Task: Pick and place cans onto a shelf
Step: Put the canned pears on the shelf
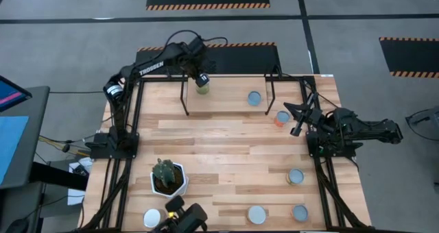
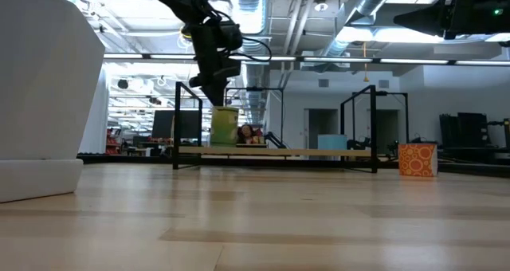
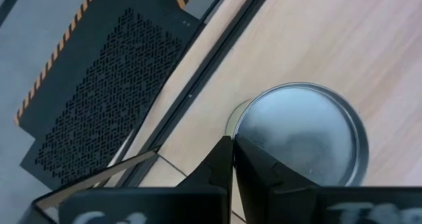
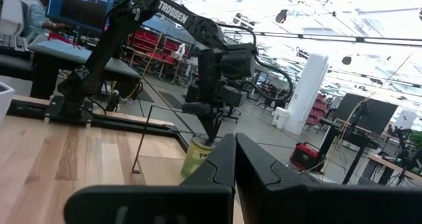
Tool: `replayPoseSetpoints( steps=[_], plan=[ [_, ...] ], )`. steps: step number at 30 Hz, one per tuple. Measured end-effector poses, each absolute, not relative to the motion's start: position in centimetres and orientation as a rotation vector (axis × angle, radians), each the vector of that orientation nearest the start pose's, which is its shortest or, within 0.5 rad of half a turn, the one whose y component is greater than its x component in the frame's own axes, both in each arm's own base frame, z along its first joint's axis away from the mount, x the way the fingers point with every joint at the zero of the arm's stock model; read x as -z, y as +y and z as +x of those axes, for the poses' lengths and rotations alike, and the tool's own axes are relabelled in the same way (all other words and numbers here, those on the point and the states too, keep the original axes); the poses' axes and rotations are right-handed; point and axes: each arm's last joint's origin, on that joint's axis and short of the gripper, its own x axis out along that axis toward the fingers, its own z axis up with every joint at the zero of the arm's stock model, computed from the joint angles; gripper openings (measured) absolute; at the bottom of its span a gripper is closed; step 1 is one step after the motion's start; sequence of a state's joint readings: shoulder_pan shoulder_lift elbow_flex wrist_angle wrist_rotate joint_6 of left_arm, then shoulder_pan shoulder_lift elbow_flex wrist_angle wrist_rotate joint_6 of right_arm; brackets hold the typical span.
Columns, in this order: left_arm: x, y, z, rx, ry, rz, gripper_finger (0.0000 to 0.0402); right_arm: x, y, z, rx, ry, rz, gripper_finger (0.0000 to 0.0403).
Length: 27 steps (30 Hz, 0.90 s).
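The left gripper (image 1: 202, 81) hangs over the far-left part of the shelf (image 1: 226, 103), right above a yellow-green can (image 1: 202, 89) that stands upright on the wooden top. In the left wrist view its two dark fingers (image 3: 227, 168) lie pressed together with no gap, their tips at the rim of the can's silvery lid; they are closed on that thin rim, and the low view shows the tip at the lid.

The right gripper (image 1: 296, 128) waits at the right side of the table, pointing toward the shelf; in its own wrist view its fingers (image 4: 231, 161) also meet along a thin seam, holding nothing.

As for progress, two cans seem to be on the shelf: the yellow-green one and a blue-topped can (image 1: 254, 98) further right on it. An orange can (image 1: 281, 117) stands on the table just off the shelf's right legs. Still to be moved, by my count, are three cans (image 1: 295, 176) on the near right of the table and a white-topped one (image 1: 152, 218) at the near-left edge. So the job looks less than half done.

The table (image 1: 226, 151) is pale wood planking with black frame rails along both sides. A white hexagonal pot (image 1: 169, 178) with a cactus sits near left. Beyond lie grey floor, hazard-striped black mats and an open workshop with ducts overhead.
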<state>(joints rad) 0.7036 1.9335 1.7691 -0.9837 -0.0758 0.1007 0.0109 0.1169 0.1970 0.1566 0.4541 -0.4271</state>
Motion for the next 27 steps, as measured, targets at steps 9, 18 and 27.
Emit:
replayPoseSetpoints(
  steps=[9,18,27],
  plan=[
    [-28.14,26.90,30.21,-0.665,1.153,-0.280,0.0000,-23.57,-1.17,8.85,0.483,-0.134,-0.363,0.0024],
    [-28.15,26.88,30.16,-0.687,1.180,-0.231,0.0000,-23.57,-1.17,8.85,0.483,-0.134,-0.364,0.0024],
    [-28.13,26.83,30.15,-0.690,1.178,-0.250,0.0036,-23.57,-1.17,8.85,0.483,-0.134,-0.364,0.0024]
  ],
)
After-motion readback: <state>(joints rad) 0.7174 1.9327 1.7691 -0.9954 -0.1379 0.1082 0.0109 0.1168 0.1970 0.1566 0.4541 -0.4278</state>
